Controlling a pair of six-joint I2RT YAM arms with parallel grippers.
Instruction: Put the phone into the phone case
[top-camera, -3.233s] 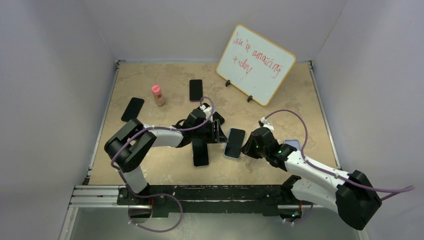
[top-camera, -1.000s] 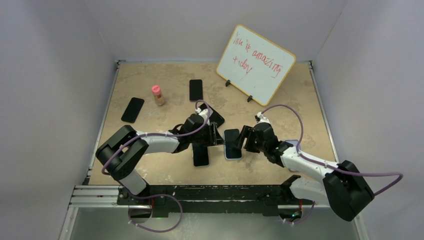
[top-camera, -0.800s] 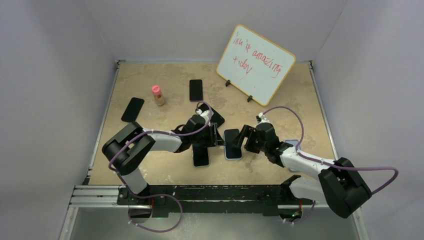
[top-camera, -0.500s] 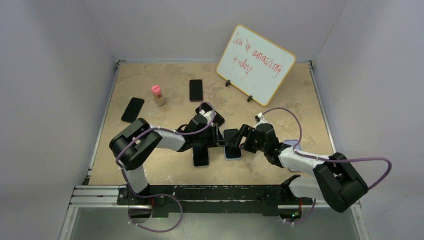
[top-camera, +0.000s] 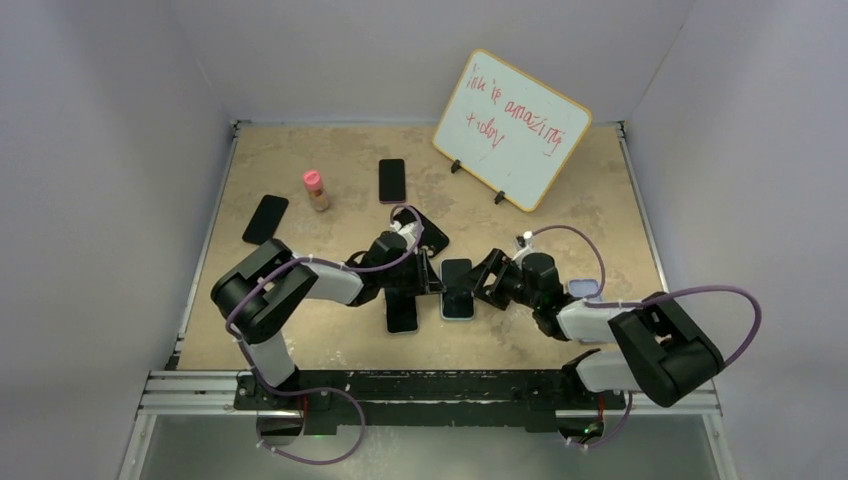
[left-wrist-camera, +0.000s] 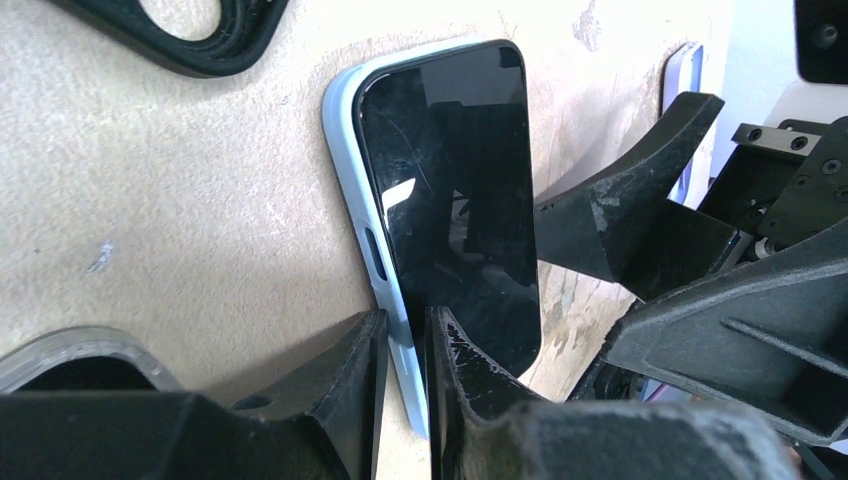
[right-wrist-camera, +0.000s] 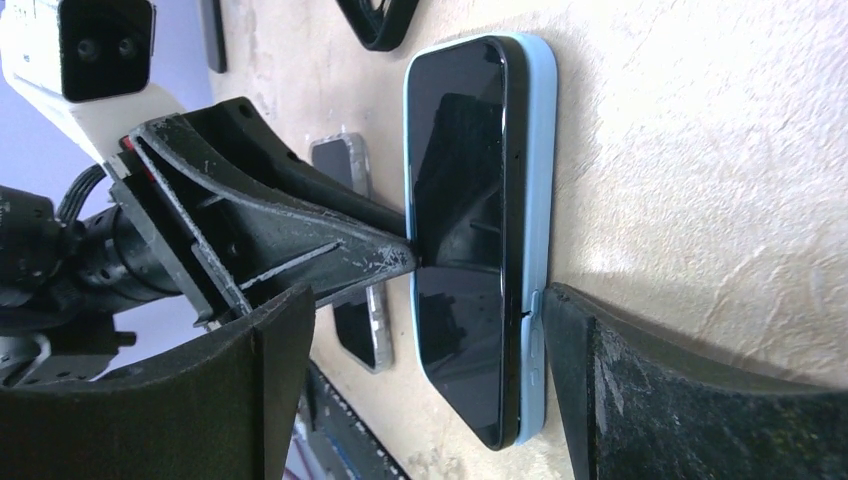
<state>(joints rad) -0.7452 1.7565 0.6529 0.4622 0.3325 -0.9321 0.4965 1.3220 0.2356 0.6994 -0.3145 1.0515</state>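
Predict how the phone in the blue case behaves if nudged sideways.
Phone lies flat on the table, so it probably slides rather than tips. Glossy screen looks slippery to fingertips; the blue case rim likely grips better. Both look rigid.

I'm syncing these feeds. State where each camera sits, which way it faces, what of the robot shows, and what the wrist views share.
Top external: above and behind the arms, looking down at the table; both arms in view, left gripper and right gripper flanking the phone.
Left wrist: low, facing rightward over the phone; own fingers at bottom, right gripper beyond.
Right wrist: low, facing leftward; own fingers in bottom corners, left gripper beyond.
Shared: both wrist views show the phone and its light-blue case.
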